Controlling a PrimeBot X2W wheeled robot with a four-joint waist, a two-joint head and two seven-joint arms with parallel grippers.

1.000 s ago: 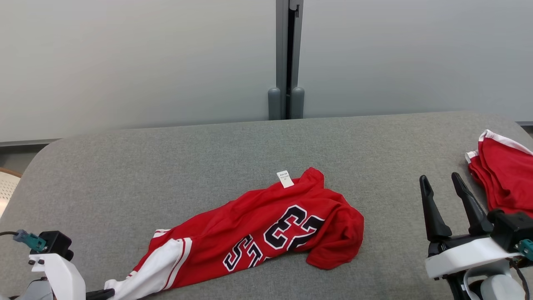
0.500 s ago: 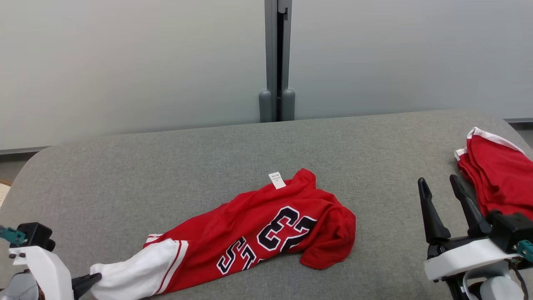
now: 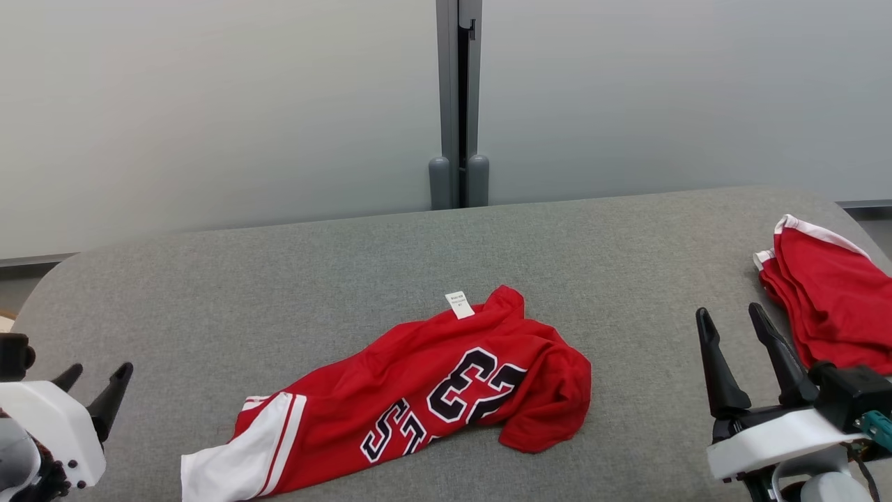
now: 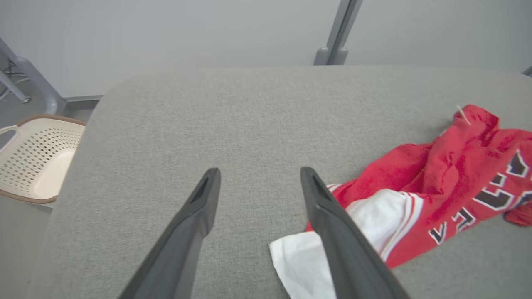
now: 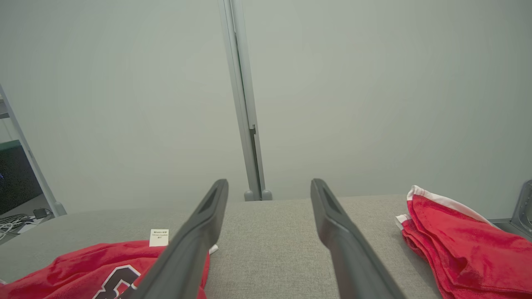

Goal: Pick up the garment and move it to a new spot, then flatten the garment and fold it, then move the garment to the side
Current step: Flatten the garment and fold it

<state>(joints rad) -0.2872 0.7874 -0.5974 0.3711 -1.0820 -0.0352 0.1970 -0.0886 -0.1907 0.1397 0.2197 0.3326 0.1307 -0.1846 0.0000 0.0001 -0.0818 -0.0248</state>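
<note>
The garment (image 3: 418,376) is a red jersey with black numbers and a white striped end. It lies crumpled on the grey padded table (image 3: 279,293), stretched from the centre toward the lower left, with a small white tag at its top. My left gripper (image 3: 97,373) stands open at the lower left, apart from the cloth and holding nothing. In the left wrist view the left gripper (image 4: 259,172) points over bare table, and the garment (image 4: 436,174) lies to the right of its fingers. My right gripper (image 3: 729,312) is open and empty at the lower right. The right gripper (image 5: 269,182) points at the back wall, with the garment (image 5: 83,265) at its lower left.
A second red cloth (image 3: 822,300), folded with white trim, rests at the table's right edge, close to my right gripper. A cream perforated basket (image 4: 37,153) stands on the floor beyond the table's left edge. A grey post (image 3: 458,104) rises behind the table.
My left gripper has let go of the garment's white end, opened and drawn back to the left. The white end now lies flat on the table. The camera shifted slightly.
</note>
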